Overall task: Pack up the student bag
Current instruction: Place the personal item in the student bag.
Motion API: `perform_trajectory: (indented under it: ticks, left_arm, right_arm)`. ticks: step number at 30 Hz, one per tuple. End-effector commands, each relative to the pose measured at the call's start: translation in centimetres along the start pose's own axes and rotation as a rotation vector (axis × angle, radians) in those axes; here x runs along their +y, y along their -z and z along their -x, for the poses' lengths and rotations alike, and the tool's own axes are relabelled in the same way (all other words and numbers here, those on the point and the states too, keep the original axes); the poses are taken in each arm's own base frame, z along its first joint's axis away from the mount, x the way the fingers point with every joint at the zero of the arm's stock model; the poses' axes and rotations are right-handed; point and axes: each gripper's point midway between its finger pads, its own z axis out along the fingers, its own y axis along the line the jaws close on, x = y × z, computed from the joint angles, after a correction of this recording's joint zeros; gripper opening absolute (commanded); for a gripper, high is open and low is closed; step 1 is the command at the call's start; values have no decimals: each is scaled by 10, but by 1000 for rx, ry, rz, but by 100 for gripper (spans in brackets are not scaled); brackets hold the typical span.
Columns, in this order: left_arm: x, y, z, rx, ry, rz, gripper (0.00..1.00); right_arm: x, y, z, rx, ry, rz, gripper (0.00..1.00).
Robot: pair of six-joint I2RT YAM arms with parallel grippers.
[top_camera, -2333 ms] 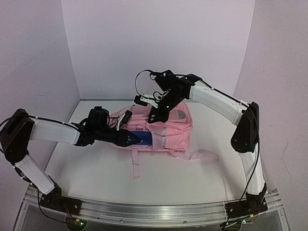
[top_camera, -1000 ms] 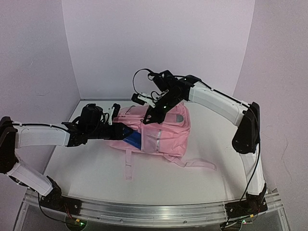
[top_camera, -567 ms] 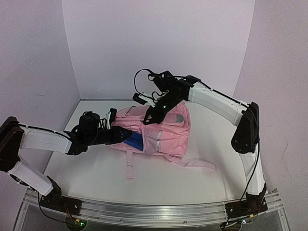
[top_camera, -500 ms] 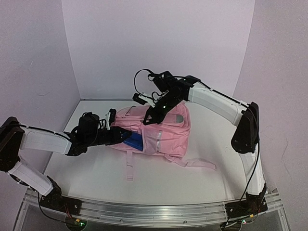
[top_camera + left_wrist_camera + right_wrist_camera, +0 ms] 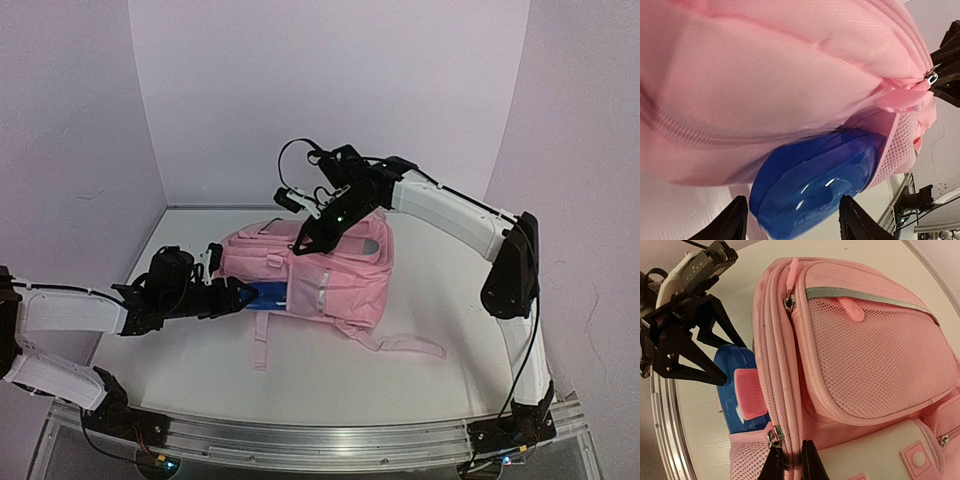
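Student bag (image 5: 335, 272) flat on the table (image 5: 200, 370), between both arms. Just left of the bag: left gripper (image 5: 238, 295) spread wide, clasping nothing, tips flanking the blue plastic item (image 5: 268, 294) poking halfway out of the bag's mesh side pocket (image 5: 899, 150). Push squarely along its length, not sideways. On the bag's upper seam: right gripper (image 5: 793, 457) pinched tight on the fabric; hold taut as a brace.

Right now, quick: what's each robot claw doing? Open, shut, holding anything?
Left gripper: open, fingers spread either side of the blue plastic item.
Right gripper: shut, pinching the student bag.
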Motion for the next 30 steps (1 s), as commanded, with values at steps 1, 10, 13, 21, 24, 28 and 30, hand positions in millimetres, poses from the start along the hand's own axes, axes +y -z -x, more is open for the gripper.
perform_trajectory:
  ticks: [1, 10, 13, 21, 24, 28, 30]
  left_arm:
    - [9, 14, -7, 12, 34, 47, 63]
    - [-16, -26, -5, 88, 20, -88, 51]
    - [-33, -45, -8, 146, -13, -173, 43]
    - [-69, -34, 16, 63, -148, -244, 38]
    - [-73, -15, 25, 21, -208, -214, 38]
    - [-78, -10, 26, 45, -271, -209, 38]
    - [-76, -19, 20, 82, -283, -216, 37]
  right_arm:
    - [30, 77, 99, -361, 124, 43, 0]
    - [35, 75, 101, -375, 122, 78, 0]
    - [35, 75, 103, -381, 125, 82, 0]
    - [34, 72, 97, -366, 134, 77, 0]
    - [37, 71, 91, -353, 145, 83, 0]
    - [39, 69, 88, -350, 140, 104, 0]
    - [40, 69, 91, -357, 129, 111, 0]
